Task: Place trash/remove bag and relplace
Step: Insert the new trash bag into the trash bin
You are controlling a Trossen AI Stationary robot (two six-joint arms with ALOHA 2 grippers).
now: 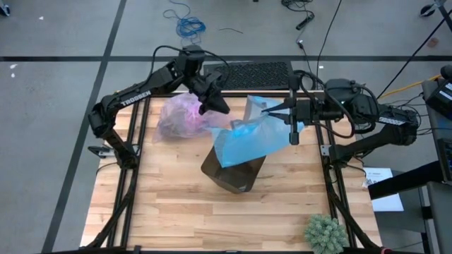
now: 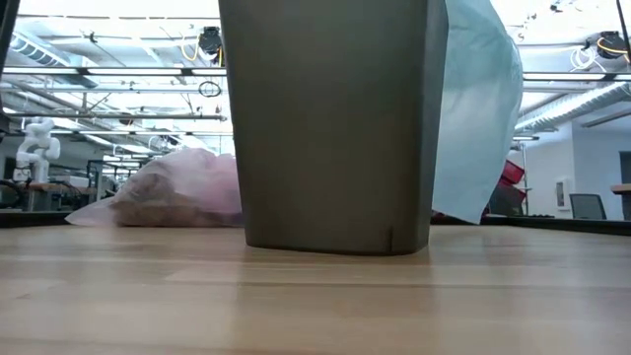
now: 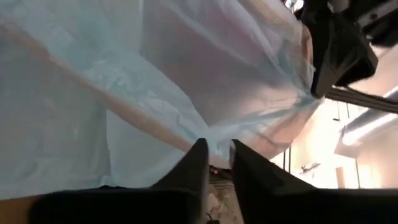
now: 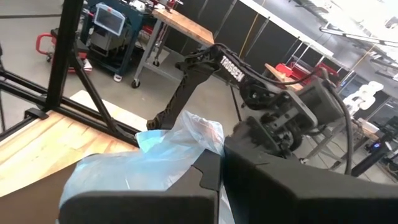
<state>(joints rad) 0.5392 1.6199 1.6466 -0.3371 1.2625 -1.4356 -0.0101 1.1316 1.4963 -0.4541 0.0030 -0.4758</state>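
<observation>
Over the bin [image 1: 236,173], the right pincer pinches the blue bag's [image 1: 251,137] edge, table front bare.

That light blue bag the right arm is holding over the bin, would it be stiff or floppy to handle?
Probably very floppy: the light blue bag sags and creases between the left hand and right hand. Likely light, since its thin film lets light through in the left wrist view. It may be slippery and bunch up rather than spread itself over the bin.
</observation>
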